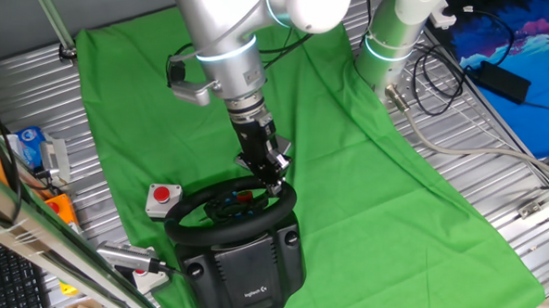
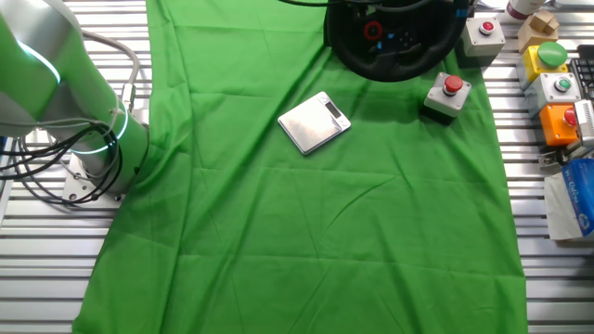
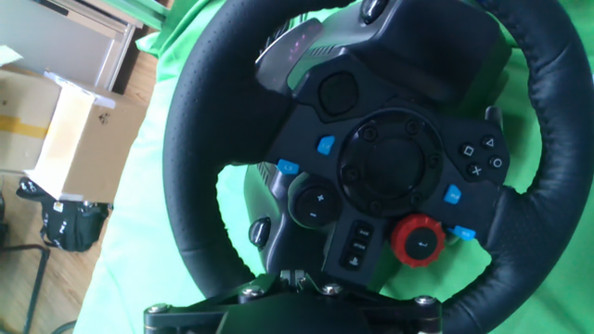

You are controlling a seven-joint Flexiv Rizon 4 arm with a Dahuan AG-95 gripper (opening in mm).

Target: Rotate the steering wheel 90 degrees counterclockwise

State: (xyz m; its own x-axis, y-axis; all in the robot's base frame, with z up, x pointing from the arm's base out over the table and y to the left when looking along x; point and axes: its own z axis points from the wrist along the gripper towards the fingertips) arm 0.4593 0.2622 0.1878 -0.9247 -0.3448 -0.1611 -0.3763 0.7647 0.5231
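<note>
A green cloth [image 1: 376, 177] covers the slatted metal table [image 1: 506, 155] — the gripper [image 1: 275, 177] meets the steering wheel [image 1: 190, 209]; jaw state unclear.

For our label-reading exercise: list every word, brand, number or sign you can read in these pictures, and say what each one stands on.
"logitech", small white logo, only just legible: on the dark grey base of the steering wheel.
"+" and "−": on a round hub button.
Triangle, square, circle and cross signs: on the hub's button cluster.
Print on the blue packet: too blurred to read.
Display of the silver scale: too small to read.
</note>
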